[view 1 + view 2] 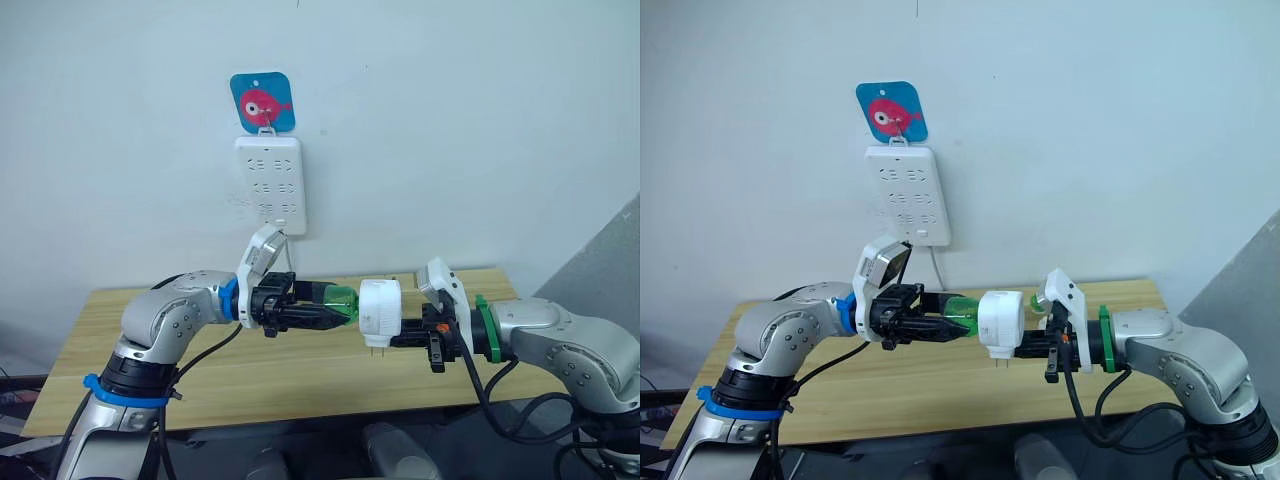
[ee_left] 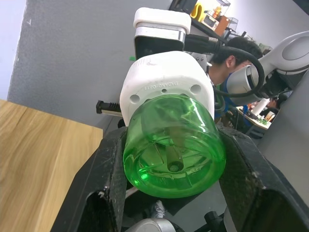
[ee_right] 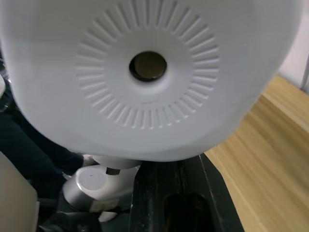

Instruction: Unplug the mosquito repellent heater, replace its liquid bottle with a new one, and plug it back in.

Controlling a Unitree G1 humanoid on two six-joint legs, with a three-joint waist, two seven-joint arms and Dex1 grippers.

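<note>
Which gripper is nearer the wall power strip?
Left. The left gripper, shut on the green bottle, sits almost directly below the power strip; the right gripper, shut empty beside the heater, is farther to the right.

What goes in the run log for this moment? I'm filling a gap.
heater: unplugged, midair over table | left gripper: shut on green bottle | right gripper: shut, empty, beside heater | bottle: in heater

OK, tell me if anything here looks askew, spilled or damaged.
Nothing stands out. The mosquito repellent heater is held in mid-air by the left gripper, prongs pointing down, with that gripper closed on the green bottle at its base. No spill or damage is visible.
</note>
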